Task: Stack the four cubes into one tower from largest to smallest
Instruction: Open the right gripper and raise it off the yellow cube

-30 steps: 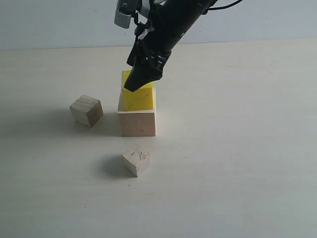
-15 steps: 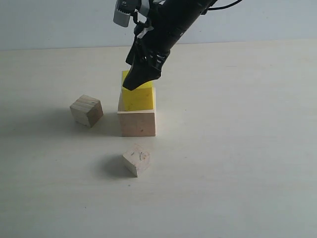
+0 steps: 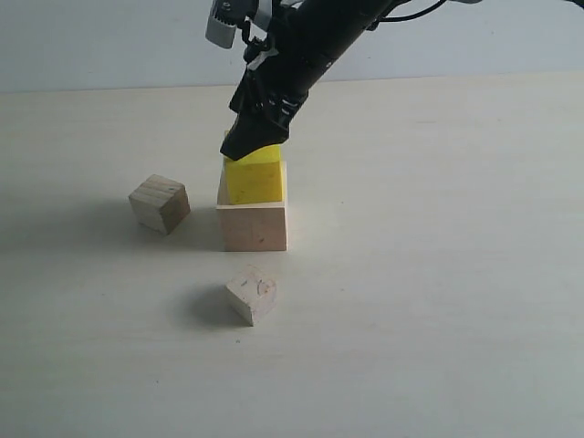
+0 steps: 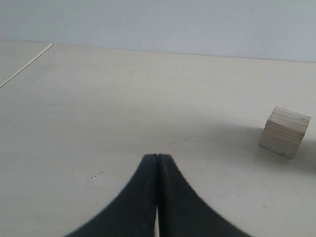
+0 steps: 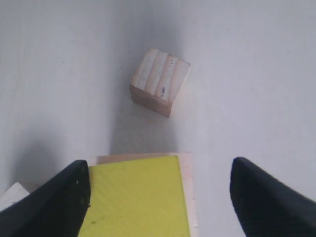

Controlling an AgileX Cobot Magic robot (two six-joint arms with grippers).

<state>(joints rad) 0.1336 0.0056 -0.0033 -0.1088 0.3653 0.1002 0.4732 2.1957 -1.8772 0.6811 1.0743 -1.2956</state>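
My right hand hangs just above the bright yellow mid-sized cube, its two fingers spread wide to either side with nothing between them. That cube already sits on the large pale wooden cube, so two tiers stand and two remain. The next piece I judge to be the bare wooden cube on the surface to the left of the stack in the exterior view. It sits near the stack but clearly apart from it, lower than my right hand and off to its left side. The smallest wooden cube sits in front of the stack and should go last. Everything turns on that leftward offset. The cube is on my left arm's side, and my left wrist view shows a bare wooden cube ahead, probably the same one. But my left hand is pressed fully shut and empty, so it would have to spread first. My right hand is ready to grasp but would have to cross over and drop down. The cube has no long axis. It is turned with an edge towards the exterior camera, so either hand must square its fingers to a pair of opposite flat faces, not to the corners.
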